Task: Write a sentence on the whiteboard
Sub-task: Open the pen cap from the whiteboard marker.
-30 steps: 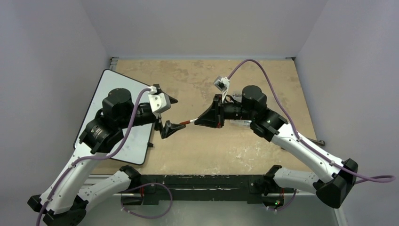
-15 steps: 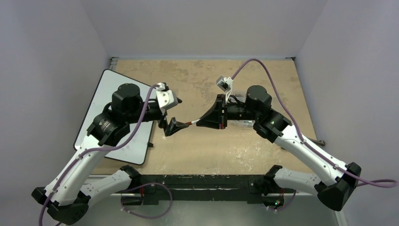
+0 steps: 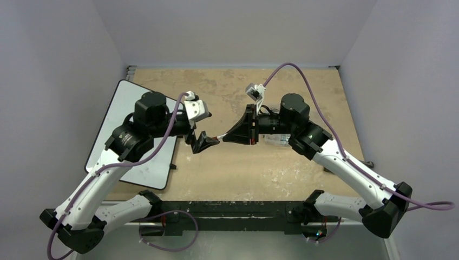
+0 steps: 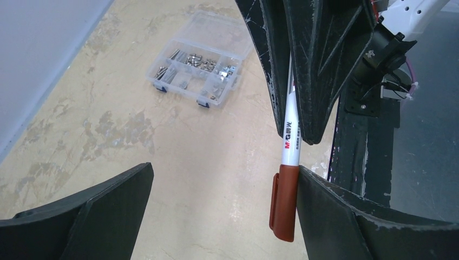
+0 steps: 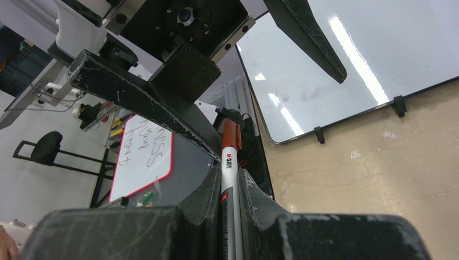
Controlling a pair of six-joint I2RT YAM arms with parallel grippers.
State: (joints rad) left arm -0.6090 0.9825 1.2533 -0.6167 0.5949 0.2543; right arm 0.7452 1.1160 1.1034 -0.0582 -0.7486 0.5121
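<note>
grippers tip to tip above the table
right gripper (image 5: 230,176) pinches the white plastic marker pen (image 4: 290,142); left gripper (image 4: 224,172) fingers spread wide around its red cap (image 4: 283,203), flat white whiteboard (image 3: 122,103) nearby.

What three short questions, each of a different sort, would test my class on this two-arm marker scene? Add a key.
1. True or false: the marker has its red cap on.
2. Which jaws are shut on the marker's barrel? A: left jaws. B: right jaws. C: neither.
3. Fill the gap: in the top view, the whiteboard lies on the ____ side.

Key: 1 true; 2 B; 3 left.
</note>
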